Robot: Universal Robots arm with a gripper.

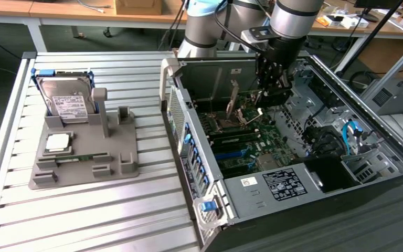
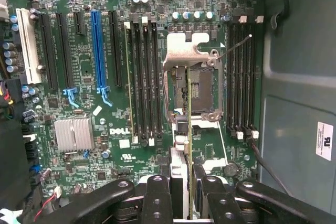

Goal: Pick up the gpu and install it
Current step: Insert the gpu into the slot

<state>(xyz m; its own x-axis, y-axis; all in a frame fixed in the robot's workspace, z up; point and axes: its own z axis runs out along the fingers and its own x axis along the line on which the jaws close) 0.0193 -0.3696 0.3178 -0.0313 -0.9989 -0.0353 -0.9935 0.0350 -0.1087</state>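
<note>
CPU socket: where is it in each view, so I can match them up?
Exterior view: CPU socket inside the open computer case, load plate raised.
Wrist view: CPU socket just behind the edge-on gpu.
Shared landmark: black memory slots beside it.

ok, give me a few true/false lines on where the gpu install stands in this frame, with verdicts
1. The gripper is shut on the gpu, with the card seen edge-on. True.
2. The gpu is seated in an expansion slot. False: the blue slot and the black ones beside it are empty. The card hangs over the motherboard by the CPU socket.
3. The hard drive stands in the grey holder outside the case. True.
4. The case's side is closed. False: it lies open, with the gripper inside it.
</note>
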